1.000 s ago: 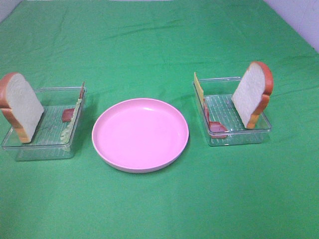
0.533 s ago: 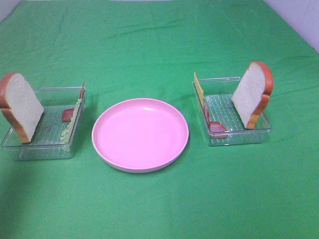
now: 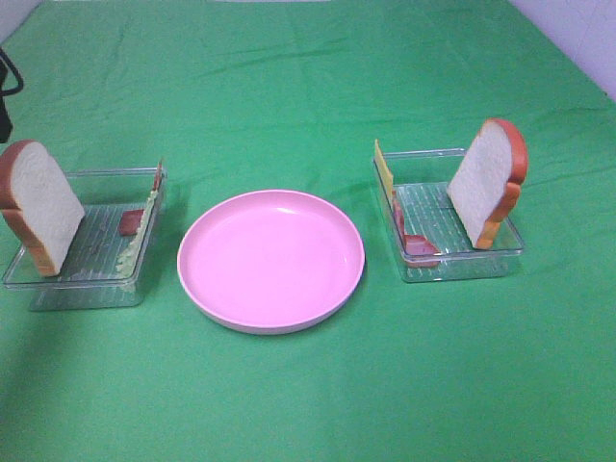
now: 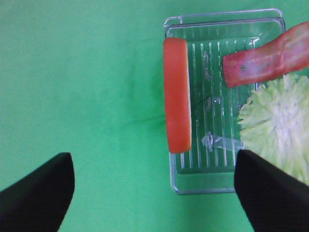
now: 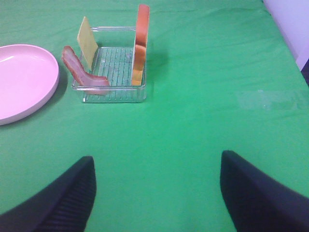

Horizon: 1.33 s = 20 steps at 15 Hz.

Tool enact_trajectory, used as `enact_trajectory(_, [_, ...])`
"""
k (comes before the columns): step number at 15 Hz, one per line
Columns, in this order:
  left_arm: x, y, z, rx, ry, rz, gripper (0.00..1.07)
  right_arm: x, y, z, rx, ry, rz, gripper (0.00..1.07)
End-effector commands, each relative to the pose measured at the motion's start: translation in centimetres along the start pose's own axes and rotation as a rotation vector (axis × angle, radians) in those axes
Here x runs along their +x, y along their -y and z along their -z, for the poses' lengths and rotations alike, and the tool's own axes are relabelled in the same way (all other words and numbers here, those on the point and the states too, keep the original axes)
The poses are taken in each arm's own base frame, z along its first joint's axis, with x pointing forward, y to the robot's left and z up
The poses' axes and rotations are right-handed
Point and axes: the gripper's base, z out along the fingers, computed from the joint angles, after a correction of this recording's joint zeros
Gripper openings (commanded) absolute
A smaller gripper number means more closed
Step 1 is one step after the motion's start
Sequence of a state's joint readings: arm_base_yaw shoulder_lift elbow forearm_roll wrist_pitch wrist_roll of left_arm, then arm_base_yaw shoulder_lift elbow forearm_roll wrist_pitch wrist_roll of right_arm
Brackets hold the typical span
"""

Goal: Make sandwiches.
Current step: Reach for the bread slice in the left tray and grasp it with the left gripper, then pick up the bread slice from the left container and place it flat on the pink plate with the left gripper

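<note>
A green cloth [image 3: 308, 77] covers the whole work surface. The left gripper [image 4: 154, 193] looks straight down on it from above, its two dark fingers [image 4: 36, 198] spread wide with only cloth and tray edge between them, gripping and touching nothing. The right gripper [image 5: 157, 193] is angled forward and high over bare cloth, its fingers [image 5: 263, 198] also set far apart and holding nothing. It is well back from its tray. In the high view neither gripper shows, and only a dark sliver of the left arm [image 3: 4, 115] appears at the left edge. The round pink plate [image 3: 274, 325] sits in the middle, between the left tray [image 3: 87, 289] and the right tray [image 3: 462, 268], both of clear plastic. The sandwich parts are all unassembled in these trays. The left bread slice [image 3: 43, 207] stands on edge against the outer end of the left tray, with its crust edge toward the left wrist camera. The right bread slice [image 3: 486, 183] stands on edge in the far outer part of the right tray. Ruffled lettuce [image 3: 135, 241] leans along the plate-side wall of the left tray, with the left bacon strip [image 3: 132, 221] beside it. In the right tray the cheese slice [image 3: 384, 173] stands against the plate-side wall, and the right bacon strip [image 3: 419, 245] is draped over the near corner.
</note>
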State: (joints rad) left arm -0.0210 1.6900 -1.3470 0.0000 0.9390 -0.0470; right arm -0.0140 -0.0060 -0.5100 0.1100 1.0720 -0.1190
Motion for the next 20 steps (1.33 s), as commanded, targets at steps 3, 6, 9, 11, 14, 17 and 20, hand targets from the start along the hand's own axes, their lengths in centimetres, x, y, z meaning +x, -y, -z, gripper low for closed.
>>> enact_trajectory(3, [-1.5,0.3,-4.9,0.014,-0.079,0.007,0.79,0.1,0.0,0.1,0.005,0.021,0.016,0.69])
enact_trajectory(6, [-1.7,0.3,-8.0,0.016,-0.083,-0.013,0.75,0.1,0.0,0.1,0.004,0.021,0.016,0.69])
enact_trajectory(9, [-2.0,0.3,-8.3,0.02,-0.05,-0.006,0.67,0.1,0.0,0.1,0.004,0.021,0.016,0.69])
enact_trajectory(11, [-2.1,0.4,-8.5,0.03,-0.042,0.004,0.57,0.1,0.0,0.1,0.004,0.021,0.016,0.69])
enact_trajectory(14, [-2.1,0.9,-9.0,0.079,-0.051,0.056,0.3,0.1,0.0,0.1,0.004,0.021,0.016,0.69])
enact_trajectory(17, [-2.0,0.9,-9.0,0.084,-0.053,0.061,0.12,0.1,0.0,0.1,0.004,0.021,0.016,0.69])
enact_trajectory(20, [-2.1,0.9,-8.1,0.086,-0.043,0.058,0.0,0.1,0.0,0.1,0.004,0.021,0.016,0.69])
